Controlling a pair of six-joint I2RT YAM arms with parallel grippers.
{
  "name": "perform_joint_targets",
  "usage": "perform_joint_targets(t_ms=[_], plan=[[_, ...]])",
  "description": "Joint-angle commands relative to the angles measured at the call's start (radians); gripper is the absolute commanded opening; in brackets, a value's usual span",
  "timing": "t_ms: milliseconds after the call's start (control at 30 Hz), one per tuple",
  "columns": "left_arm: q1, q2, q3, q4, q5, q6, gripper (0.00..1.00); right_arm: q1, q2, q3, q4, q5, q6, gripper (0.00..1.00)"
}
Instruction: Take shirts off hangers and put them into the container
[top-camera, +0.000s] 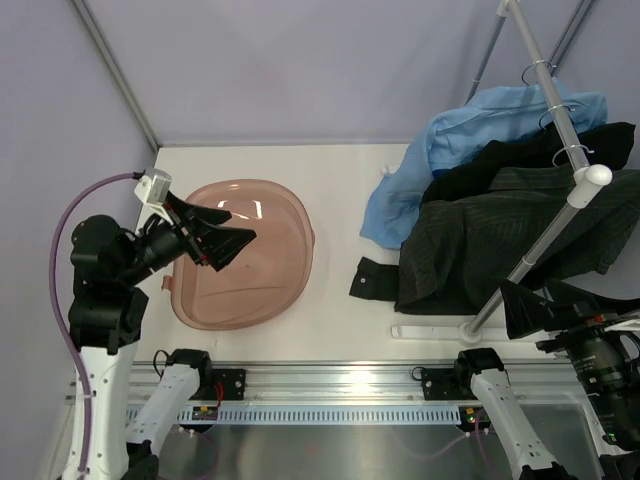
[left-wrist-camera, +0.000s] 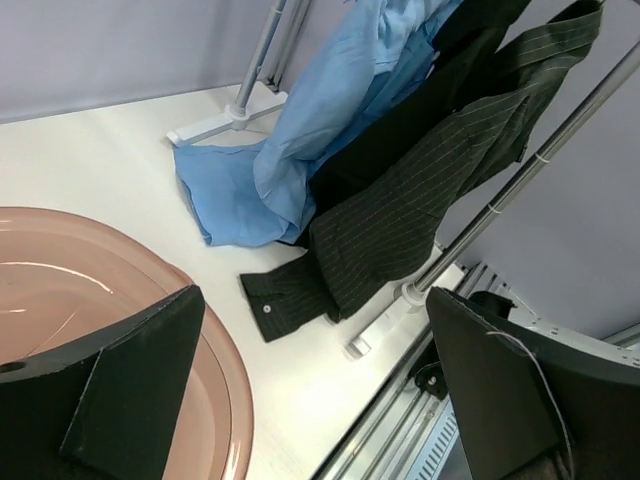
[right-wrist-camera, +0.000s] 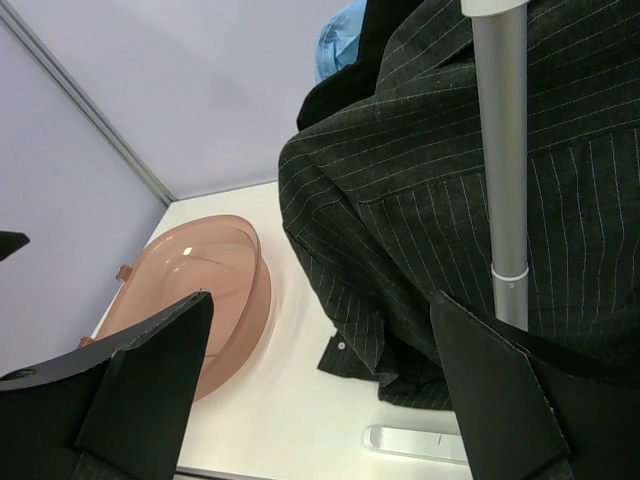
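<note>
On the table (top-camera: 340, 180) before you, the container (top-camera: 290, 215) sits to the left, with the left gripper (top-camera: 238, 250) hovering over its left half. To the right, the shirts (top-camera: 480, 240) hang together from the rack (top-camera: 535, 252), their lower parts draped onto the table and one cuff (top-camera: 372, 278) lying nearest the container. The right gripper (top-camera: 548, 305) hangs at the near right, just beside the rack's pole.

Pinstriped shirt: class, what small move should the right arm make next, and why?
Probably ease the open right tool forward toward the pinstriped shirt, which hangs on the rack directly ahead of it. Nothing is held yet, and the container is empty.
</note>
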Motion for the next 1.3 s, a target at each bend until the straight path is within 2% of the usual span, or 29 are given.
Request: perform_joint_targets(t_ms=[0,67,100,133,167,233,367,400,500,533,567,667,800,833,967,1067,1267], plan=[[-0.125,0.106,0.075,-0.022,-0.158,0.073,0.99,0.000,0.010,-0.008,0.013,-0.028,-0.017,1.00],[-0.253,0.238,0.194,-0.037,-0.285,0.142,0.99,0.000,0.016,0.006,-0.003,-0.041,-0.025,0.99],[-0.375,0.292,0.247,-0.069,-0.406,0.164,0.99,0.000,0.025,0.023,-0.008,-0.048,-0.034,0.99],[-0.423,0.349,0.307,-0.086,-0.439,0.184,0.99,0.000,0.028,0.032,-0.014,-0.064,-0.035,0.99],[-0.499,0.459,0.429,-0.099,-0.505,0.213,0.99,0.000,0.033,0.040,-0.023,-0.078,-0.041,0.99],[-0.543,0.543,0.525,-0.099,-0.564,0.227,0.99,0.000,0.037,0.063,-0.033,-0.110,-0.048,0.99],[-0.560,0.724,0.727,-0.085,-0.526,0.256,0.99,-0.001,0.043,0.069,-0.048,-0.186,-0.046,1.00],[-0.562,0.797,0.819,-0.093,-0.521,0.250,0.99,-0.001,0.042,0.066,-0.048,-0.190,-0.051,0.99],[-0.591,0.885,0.899,-0.074,-0.541,0.283,0.99,-0.001,0.043,0.061,-0.040,-0.200,-0.054,1.00],[-0.598,0.891,0.887,-0.044,-0.556,0.296,0.99,-0.001,0.045,0.063,-0.036,-0.212,-0.052,0.99],[-0.629,0.902,0.835,0.067,-0.580,0.334,0.99,-0.003,0.046,0.055,-0.025,-0.239,-0.040,0.99],[-0.640,0.928,0.798,0.205,-0.564,0.339,0.99,-0.009,0.043,0.037,-0.008,-0.268,-0.026,1.00],[-0.647,1.029,0.838,0.330,-0.425,0.362,0.99,-0.061,0.034,0.009,0.003,-0.322,-0.026,0.99],[-0.649,1.052,0.849,0.372,-0.323,0.371,0.99,-0.070,0.036,0.015,-0.003,-0.324,-0.035,0.99],[-0.654,1.162,0.962,0.412,-0.231,0.302,0.99,-0.079,0.039,0.026,-0.016,-0.299,-0.043,0.98],[-0.680,1.253,1.109,0.333,-0.304,0.339,0.99,-0.084,0.037,0.034,-0.014,-0.299,-0.045,0.98],[-0.687,1.302,1.117,0.424,-0.259,0.348,0.99,-0.104,0.034,0.031,-0.010,-0.331,-0.043,0.97]])
